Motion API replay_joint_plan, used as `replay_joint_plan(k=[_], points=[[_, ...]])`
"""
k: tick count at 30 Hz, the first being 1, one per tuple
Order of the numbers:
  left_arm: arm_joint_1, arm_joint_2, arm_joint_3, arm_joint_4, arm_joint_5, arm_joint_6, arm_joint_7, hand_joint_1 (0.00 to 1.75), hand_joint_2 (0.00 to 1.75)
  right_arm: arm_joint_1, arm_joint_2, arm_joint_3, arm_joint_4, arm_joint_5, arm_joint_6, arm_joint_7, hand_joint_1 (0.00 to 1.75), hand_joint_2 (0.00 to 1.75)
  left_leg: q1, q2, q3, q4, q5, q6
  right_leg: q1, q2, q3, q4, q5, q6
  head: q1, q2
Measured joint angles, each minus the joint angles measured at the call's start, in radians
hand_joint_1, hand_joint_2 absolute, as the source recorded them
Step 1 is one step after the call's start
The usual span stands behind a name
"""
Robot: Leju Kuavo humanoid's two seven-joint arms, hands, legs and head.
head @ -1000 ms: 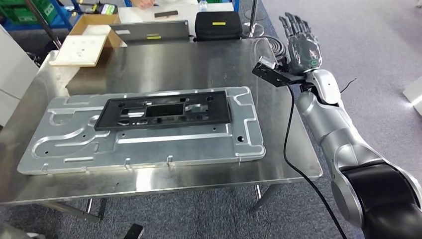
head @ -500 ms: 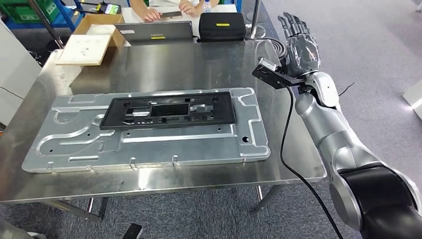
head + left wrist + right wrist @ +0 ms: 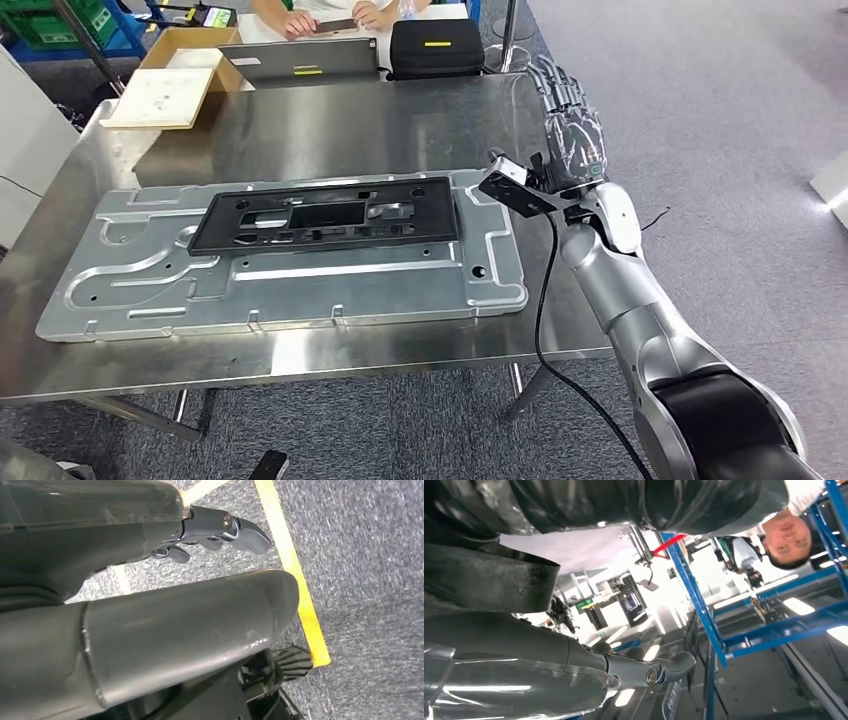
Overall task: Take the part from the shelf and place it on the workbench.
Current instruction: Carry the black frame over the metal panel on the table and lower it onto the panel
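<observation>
- One black part (image 3: 325, 215), a flat frame, lying on one grey metal plate (image 3: 300, 280) on the steel desk (image 3: 330, 120); long axis left to right across the desk.
- One right hand (image 3: 572, 135), raised at the desk's right edge, fingers extended and apart, holding nothing (bare steel beyond the plate).
- One left hand (image 3: 150, 625) above grey carpet, holding nothing; fingers (image 3: 235, 527) slightly curled.
- Far edge: one laptop (image 3: 300, 58), one black case (image 3: 437, 47), one cardboard box (image 3: 170, 80).

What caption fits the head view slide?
Black part lies on the metal plate on the workbench; right robot hand open beside it.
</observation>
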Motion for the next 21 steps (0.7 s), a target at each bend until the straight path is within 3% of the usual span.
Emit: replay_joint_plan(k=[3, 4, 6, 8, 9, 10, 11, 13, 15, 18, 19, 21], points=[[0.001, 0.001, 0.001, 0.0, 0.0, 0.0, 0.002, 0.0, 0.0, 0.005, 0.003, -0.001, -0.004, -0.001, 0.0, -0.001, 0.0, 0.0, -0.002, 0.002, -0.004, -0.011, 0.018, 0.013, -0.002, 0.0, -0.004, -0.003, 0.01, 0.02, 0.0, 0.0], [0.001, 0.001, 0.001, 0.0, 0.0, 0.0, 0.002, 0.0, 0.0, 0.006, 0.003, -0.002, -0.005, -0.001, 0.0, -0.001, 0.0, 0.0, 0.001, 0.004, -0.009, -0.016, 0.028, 0.021, -0.002, 0.0, -0.01, 0.007, -0.004, 0.024, 0.0, 0.0], [-0.001, 0.0, 0.001, 0.0, 0.0, 0.0, 0.002, 0.0, 0.0, 0.006, 0.003, -0.005, -0.007, -0.002, 0.0, -0.001, 0.0, 0.0, 0.005, 0.008, -0.026, -0.025, 0.05, 0.034, -0.003, 0.001, -0.041, 0.084, -0.076, 0.03, 0.001, 0.0], [-0.002, 0.0, 0.001, 0.0, 0.0, 0.0, 0.002, 0.0, 0.0, 0.01, 0.003, -0.006, -0.007, -0.002, 0.0, -0.001, 0.0, 0.0, 0.004, 0.009, -0.05, -0.024, 0.066, 0.038, -0.004, 0.001, -0.081, 0.214, -0.161, 0.035, 0.001, 0.0], [-0.001, 0.0, 0.001, 0.0, 0.0, 0.0, 0.002, 0.0, 0.0, 0.013, 0.003, -0.006, -0.007, -0.002, 0.0, -0.001, 0.0, 0.0, 0.004, 0.009, -0.062, -0.022, 0.074, 0.038, -0.005, 0.001, -0.09, 0.262, -0.18, 0.038, 0.001, 0.0], [0.0, 0.0, 0.001, 0.0, 0.0, 0.0, 0.002, 0.0, 0.0, 0.016, 0.003, -0.006, -0.007, -0.002, 0.0, -0.001, 0.0, 0.0, 0.004, 0.009, -0.074, -0.02, 0.082, 0.037, -0.006, 0.001, -0.084, 0.279, -0.178, 0.04, 0.001, 0.0], [0.0, 0.0, 0.002, 0.0, 0.0, 0.0, 0.002, 0.0, 0.0, 0.017, 0.003, -0.006, -0.007, -0.003, 0.0, -0.001, 0.0, 0.0, 0.004, 0.009, -0.086, -0.017, 0.088, 0.035, -0.007, 0.001, -0.058, 0.258, -0.159, 0.04, 0.001, 0.0], [0.0, 0.0, 0.002, 0.0, 0.0, 0.0, 0.004, 0.0, 0.0, 0.016, 0.003, -0.006, -0.009, -0.005, 0.002, -0.002, 0.0, 0.0, 0.004, 0.009, -0.107, -0.006, 0.099, 0.027, -0.007, 0.001, 0.037, 0.129, -0.119, 0.038, 0.001, 0.0], [-0.001, 0.0, 0.002, 0.0, 0.0, 0.0, 0.005, 0.0, 0.0, 0.015, 0.004, -0.006, -0.013, -0.006, 0.002, -0.004, 0.0, 0.0, 0.002, 0.008, -0.12, 0.004, 0.109, 0.017, -0.003, 0.002, 0.103, 0.023, -0.111, 0.03, 0.0, 0.0], [-0.001, 0.0, 0.006, 0.0, 0.0, 0.0, 0.006, 0.0, 0.0, 0.015, 0.005, -0.007, -0.015, -0.008, 0.002, -0.009, 0.0, 0.0, 0.001, 0.006, -0.128, 0.002, 0.127, -0.002, 0.001, 0.001, 0.102, 0.0, -0.101, 0.012, 0.0, 0.0], [0.0, 0.0, 0.007, 0.0, 0.0, 0.0, 0.006, 0.0, 0.0, 0.015, 0.005, -0.007, -0.015, -0.009, 0.002, -0.01, 0.0, 0.0, 0.002, 0.005, -0.135, 0.008, 0.118, -0.009, -0.001, -0.001, 0.095, -0.002, -0.091, 0.004, 0.0, 0.0], [0.001, 0.0, 0.009, 0.0, 0.0, 0.0, 0.008, 0.0, 0.0, 0.015, 0.007, -0.007, -0.015, -0.01, 0.002, -0.012, 0.0, 0.0, 0.006, 0.003, -0.162, 0.07, 0.045, -0.021, -0.006, -0.004, 0.072, -0.007, -0.066, -0.012, -0.001, 0.0]])
